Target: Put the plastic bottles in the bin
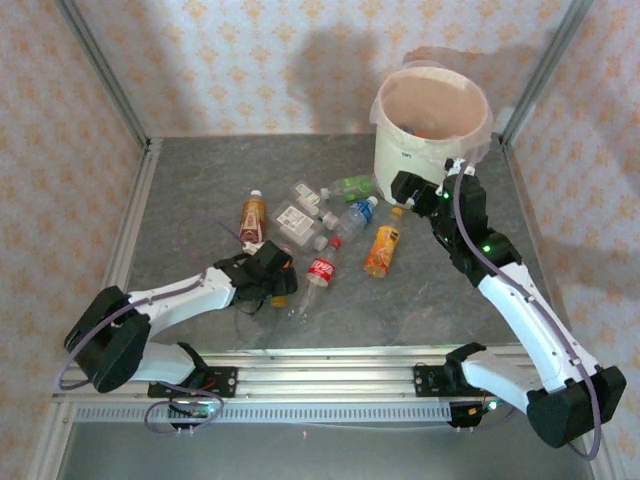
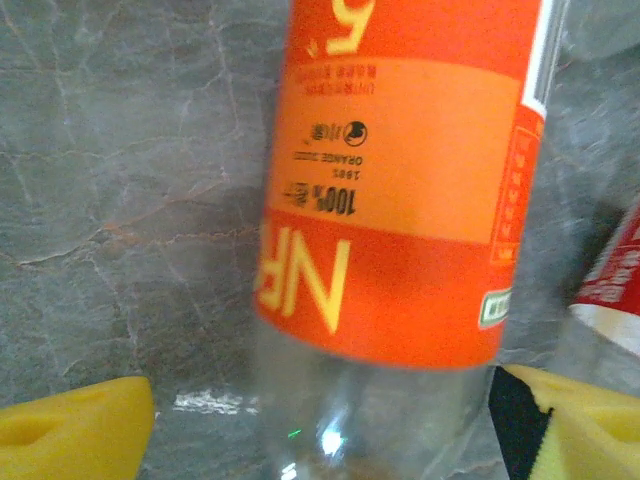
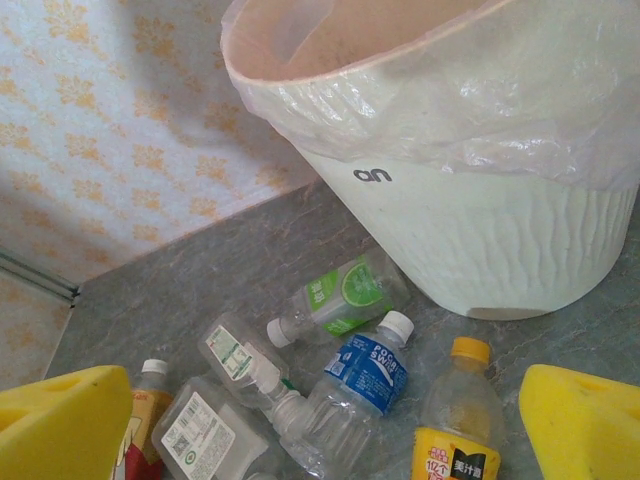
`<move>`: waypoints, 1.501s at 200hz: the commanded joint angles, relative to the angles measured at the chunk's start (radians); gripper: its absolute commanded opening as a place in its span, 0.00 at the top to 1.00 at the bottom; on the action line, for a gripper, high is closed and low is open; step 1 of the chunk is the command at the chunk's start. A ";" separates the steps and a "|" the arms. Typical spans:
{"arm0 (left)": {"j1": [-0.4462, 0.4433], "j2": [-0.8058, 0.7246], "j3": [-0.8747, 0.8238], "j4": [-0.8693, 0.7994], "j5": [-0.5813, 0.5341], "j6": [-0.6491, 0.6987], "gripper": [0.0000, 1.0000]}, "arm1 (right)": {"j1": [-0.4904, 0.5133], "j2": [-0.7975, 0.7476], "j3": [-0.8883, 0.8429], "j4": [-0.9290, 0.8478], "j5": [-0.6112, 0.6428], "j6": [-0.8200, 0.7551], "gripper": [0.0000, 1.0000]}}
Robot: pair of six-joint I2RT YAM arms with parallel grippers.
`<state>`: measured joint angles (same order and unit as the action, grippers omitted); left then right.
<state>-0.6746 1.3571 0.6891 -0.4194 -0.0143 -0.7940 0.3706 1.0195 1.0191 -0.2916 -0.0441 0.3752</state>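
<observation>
Here, clear orange-labelled bottle [image 2: 390, 200]

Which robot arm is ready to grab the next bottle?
Left. The left gripper has the orange-label bottle between its open yellow fingers. The right gripper hangs open beside the bin, no bottle between its fingers.

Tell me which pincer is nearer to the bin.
Right. The right pincer hangs just in front of the bin; the left pincer is far off, astride an orange-labelled bottle.

Plastic bottles [image 1: 320, 270] lie left of the bin [image 1: 405, 150].
</observation>
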 commanded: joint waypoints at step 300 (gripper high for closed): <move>-0.025 -0.190 0.054 0.097 0.015 0.173 0.75 | 0.007 -0.034 -0.011 0.086 -0.015 -0.010 0.01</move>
<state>-0.6876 1.2186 0.7219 -0.3756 -0.0036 -0.6292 0.3706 1.0012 1.0180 -0.2443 -0.0525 0.3664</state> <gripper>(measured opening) 0.512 0.993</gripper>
